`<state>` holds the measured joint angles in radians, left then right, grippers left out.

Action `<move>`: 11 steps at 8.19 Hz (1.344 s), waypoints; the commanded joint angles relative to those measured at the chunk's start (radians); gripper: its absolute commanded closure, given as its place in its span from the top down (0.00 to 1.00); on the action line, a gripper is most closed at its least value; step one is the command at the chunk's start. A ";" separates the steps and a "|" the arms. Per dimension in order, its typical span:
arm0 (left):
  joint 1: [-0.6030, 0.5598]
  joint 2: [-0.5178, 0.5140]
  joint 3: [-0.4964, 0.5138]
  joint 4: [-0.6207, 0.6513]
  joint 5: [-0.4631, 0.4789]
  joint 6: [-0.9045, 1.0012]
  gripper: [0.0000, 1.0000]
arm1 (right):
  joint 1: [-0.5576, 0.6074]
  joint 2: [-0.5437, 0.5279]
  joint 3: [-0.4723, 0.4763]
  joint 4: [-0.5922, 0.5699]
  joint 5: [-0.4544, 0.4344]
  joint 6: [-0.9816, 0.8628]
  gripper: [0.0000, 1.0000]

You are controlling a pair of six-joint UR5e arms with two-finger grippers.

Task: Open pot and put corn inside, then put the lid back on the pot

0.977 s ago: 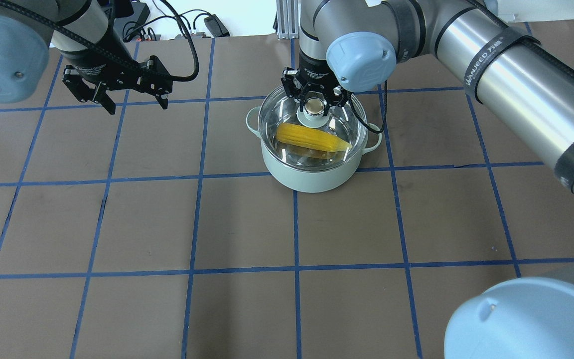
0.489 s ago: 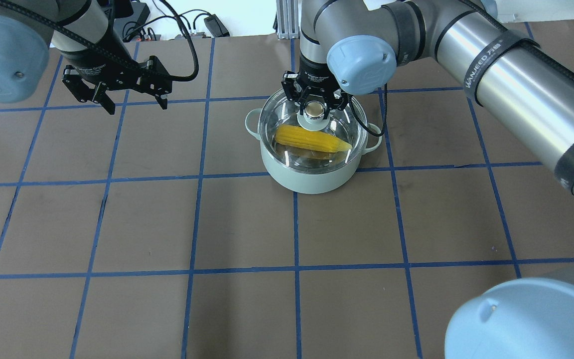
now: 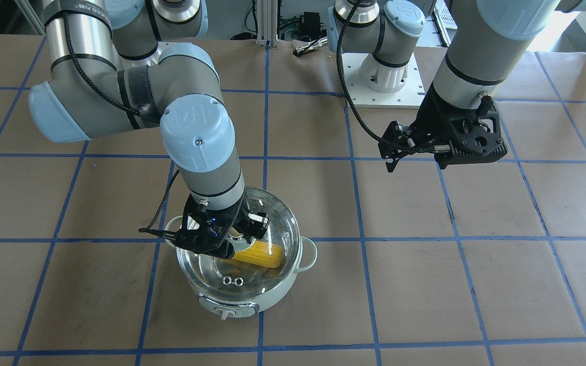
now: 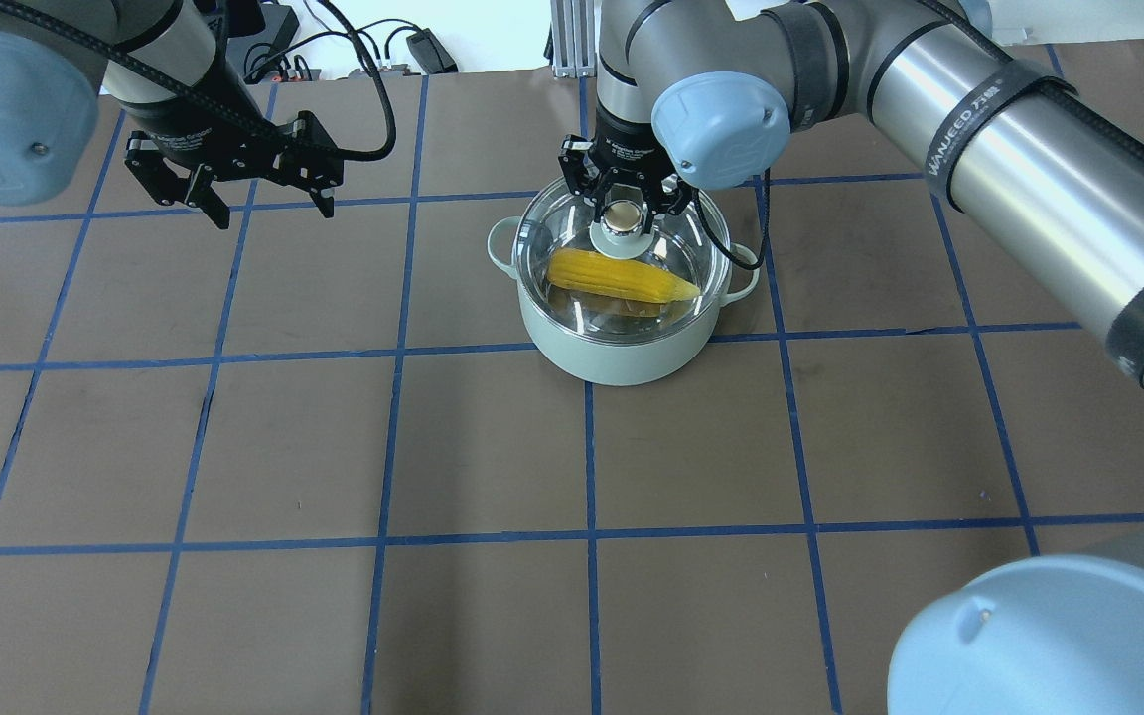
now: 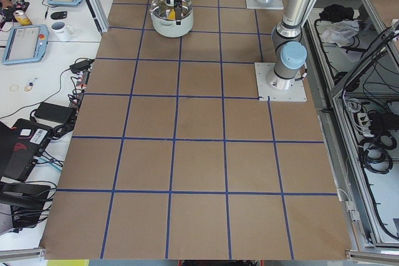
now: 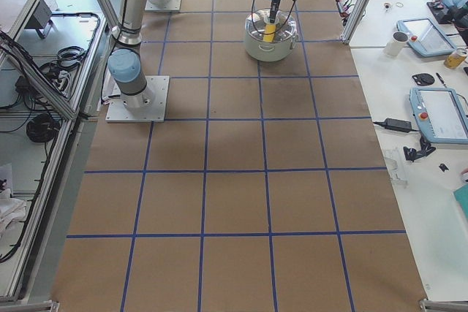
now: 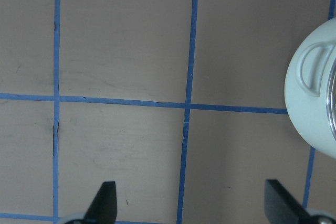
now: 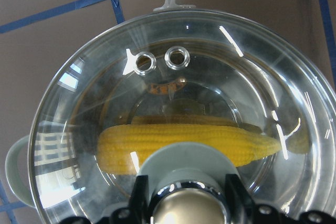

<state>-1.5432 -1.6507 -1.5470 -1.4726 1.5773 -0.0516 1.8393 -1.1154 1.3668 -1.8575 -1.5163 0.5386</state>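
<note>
The mint-green pot [image 4: 612, 353] stands at the table's far middle, near and left of the middle in the front view [image 3: 252, 301]. The yellow corn [image 4: 622, 276] lies inside it, seen through the glass in the right wrist view [image 8: 184, 142]. The clear glass lid [image 4: 562, 233] covers the pot's mouth; I cannot tell if it rests fully on the rim. My right gripper [image 4: 622, 214] is opening around the lid's knob [image 8: 186, 208]. My left gripper [image 4: 274, 214] is open and empty, above the table well left of the pot; the pot's side handle [image 7: 310, 72] shows in its wrist view.
Brown paper with a blue tape grid [image 4: 393, 353] covers the table. Cables and a power strip [image 4: 354, 50] lie past the far edge. Tablets, a mug and other gear [image 5: 37, 35] lie on the side bench.
My right gripper with the lid has opened very slightly over the pot. The left arm has not moved.
</note>
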 commanded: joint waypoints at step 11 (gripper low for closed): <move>0.000 0.023 0.001 -0.009 0.003 -0.001 1.00 | -0.253 -0.418 0.052 0.299 -0.085 -0.470 1.00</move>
<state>-1.5432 -1.6406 -1.5462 -1.4737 1.5790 -0.0521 1.5932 -1.4817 1.3892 -1.6103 -1.5931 0.0860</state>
